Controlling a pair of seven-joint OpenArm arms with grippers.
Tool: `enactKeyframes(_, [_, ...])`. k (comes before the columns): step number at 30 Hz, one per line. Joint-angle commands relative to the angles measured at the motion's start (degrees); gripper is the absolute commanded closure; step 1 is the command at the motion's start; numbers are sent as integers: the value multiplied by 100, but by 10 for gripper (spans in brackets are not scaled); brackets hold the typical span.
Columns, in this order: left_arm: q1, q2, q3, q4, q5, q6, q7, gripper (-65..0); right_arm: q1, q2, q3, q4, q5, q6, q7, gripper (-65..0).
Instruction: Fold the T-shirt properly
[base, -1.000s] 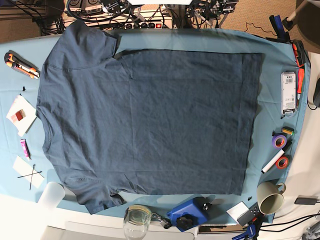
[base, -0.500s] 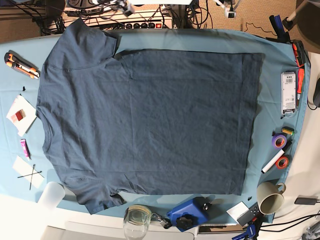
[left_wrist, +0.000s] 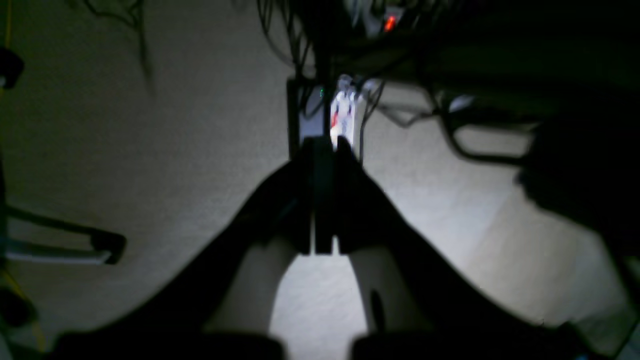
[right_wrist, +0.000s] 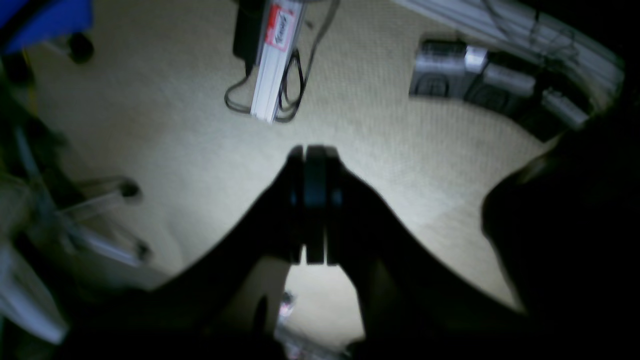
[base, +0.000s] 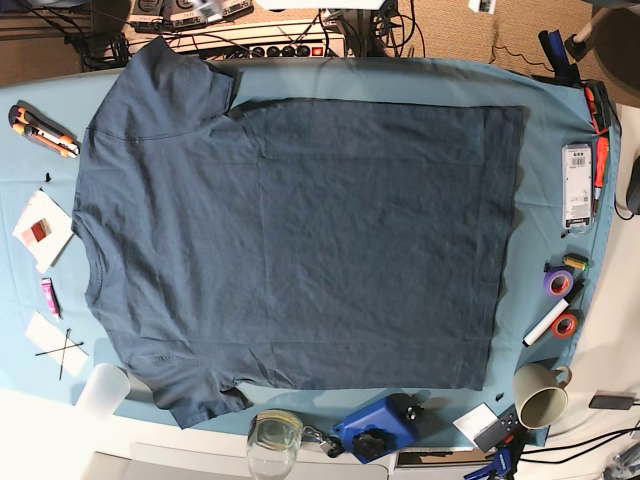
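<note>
Beige carpeted floor (right_wrist: 410, 165) fills both wrist views, with cables and a white power strip (right_wrist: 275, 55) lying on it, so both arms are judged to be held well away from the work surface. A light teal tablecloth (base: 400, 80) is seen in the base view covering the table, and on it the large dark slate-blue short-sleeved T-shirt (base: 300, 240) is spread flat, collar toward that view's left edge and hem toward its right, both sleeves laid out. No fold is visible in the garment, so the task is judged to be at its very beginning: every fold is left to be made.

Only the blurred tips of both grippers appear at the top edge of the base view, so the T-shirt lies out of reach of both tools and is touched by neither. The left gripper (left_wrist: 322, 200) is shown with its dark fingers pressed together and nothing between them; the right gripper (right_wrist: 312, 205) is likewise closed on nothing.

Smaller items are scattered round the cloth's margins: a cream ceramic mug (base: 541, 394), a blue plastic device (base: 380, 425), a clear drinking glass (base: 274, 440) and an orange utility knife (base: 42, 130).
</note>
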Motion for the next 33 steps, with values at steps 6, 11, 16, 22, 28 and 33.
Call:
enactKeyframes(6, [1008,-140,-72,1716,-901,-11,688,0,-603,63,1394,1169,1526,581,-1106,0])
enactKeyframes(11, [1714,-175,-72,3095,-1134,57,1080,0,-986,63,2474,1971,2859,1303,-1969,0])
enactKeyframes(16, [2304,-175,-87,4454,-1158,232,1128,0,-1200,46,3641,2553,3810,1655,-2225,0])
enactKeyframes(22, [2459,-175,-229,5862,-1161,229,1668,0,-1196,35,4857,2999,4540,1816,-2315,0])
enactKeyframes(28, [2459,-175,-245,6620,-1158,225,1875,0,-1115,33,5460,3165,4507,1999,-2297,0])
enactKeyframes(33, [2461,-175,-245,6658,-1158,225,1878,0,-1119,31,5563,3163,4529,1999,-2295,-201])
